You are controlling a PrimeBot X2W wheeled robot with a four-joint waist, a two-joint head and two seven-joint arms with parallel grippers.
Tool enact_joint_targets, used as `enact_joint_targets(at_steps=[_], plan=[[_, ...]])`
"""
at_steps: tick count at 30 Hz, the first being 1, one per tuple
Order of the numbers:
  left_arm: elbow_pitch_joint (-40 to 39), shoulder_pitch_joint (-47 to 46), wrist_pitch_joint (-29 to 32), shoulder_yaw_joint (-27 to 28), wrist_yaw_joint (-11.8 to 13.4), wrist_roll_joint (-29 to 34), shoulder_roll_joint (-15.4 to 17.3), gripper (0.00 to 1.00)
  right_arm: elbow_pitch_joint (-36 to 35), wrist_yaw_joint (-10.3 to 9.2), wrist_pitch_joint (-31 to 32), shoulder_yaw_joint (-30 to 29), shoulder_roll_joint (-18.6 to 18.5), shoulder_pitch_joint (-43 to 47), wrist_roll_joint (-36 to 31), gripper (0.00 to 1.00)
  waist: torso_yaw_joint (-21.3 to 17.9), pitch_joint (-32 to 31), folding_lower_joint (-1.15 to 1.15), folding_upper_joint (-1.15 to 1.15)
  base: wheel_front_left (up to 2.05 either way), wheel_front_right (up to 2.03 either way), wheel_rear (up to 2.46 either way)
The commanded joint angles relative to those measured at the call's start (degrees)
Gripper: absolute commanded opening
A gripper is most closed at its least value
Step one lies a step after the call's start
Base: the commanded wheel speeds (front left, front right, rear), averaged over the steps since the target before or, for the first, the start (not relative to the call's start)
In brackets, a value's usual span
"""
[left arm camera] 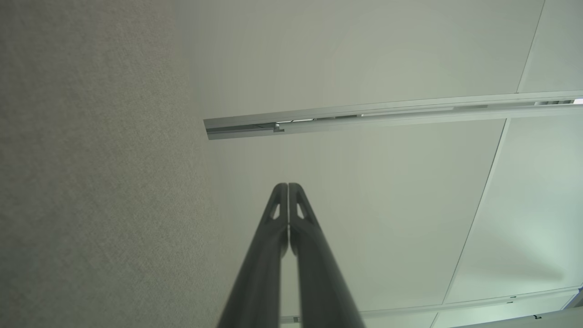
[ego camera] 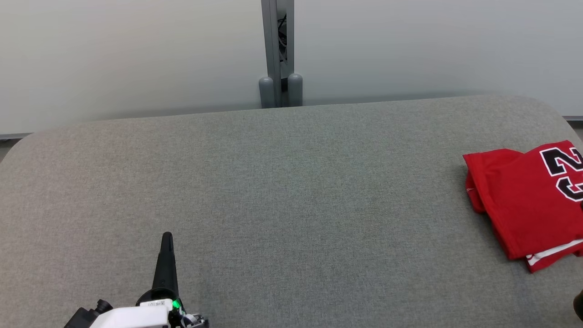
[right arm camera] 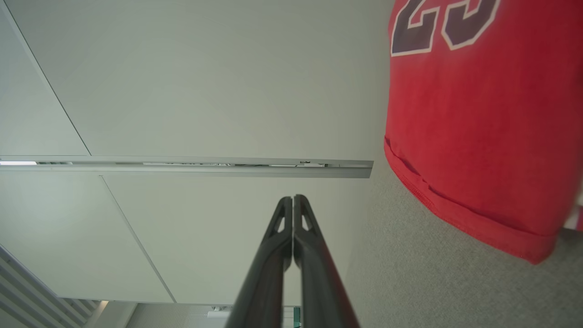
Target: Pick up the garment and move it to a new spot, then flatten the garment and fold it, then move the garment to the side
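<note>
Grey fabric-covered surface [ego camera: 255, 182]: broad, with rounded corners, set against a pale panelled wall [ego camera: 136, 54]. Red garment [ego camera: 524, 200]: laid folded and flat at the right end of the surface, near its far corner, and cut off by the right edge of the head view; black numerals edged in white are shown on top, and a strip of white trim is seen at the near hem. Grey metal post [ego camera: 277, 50]: mounted upright on the wall behind the middle of the surface. Left gripper [left arm camera: 288, 186]: held over the near left part of the surface, fingers pressed together, nothing pinched. Right gripper [right arm camera: 292, 199]: jaws likewise pressed together and nothing held, placed beside the garment but apart from it.
</note>
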Motion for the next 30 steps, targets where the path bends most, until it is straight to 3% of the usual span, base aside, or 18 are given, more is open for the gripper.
enact_joint_targets(at_steps=[1, 30], plan=[[0.0, -0.7, -0.1, 0.1, -0.3, -0.1, 0.1, 0.00, -0.1, 0.04, 0.3, -0.2, -0.5, -0.5, 0.2, 0.00, 0.0, 0.0, 0.00, 0.00, 0.00, 0.00, 0.00], [0.0, -0.7, -0.1, 0.1, -0.3, -0.1, 0.1, 0.00, -0.1, 0.04, 0.3, -0.2, -0.4, -0.5, 0.1, 0.00, 0.0, 0.0, 0.00, 0.00, 0.00, 0.00, 0.00]])
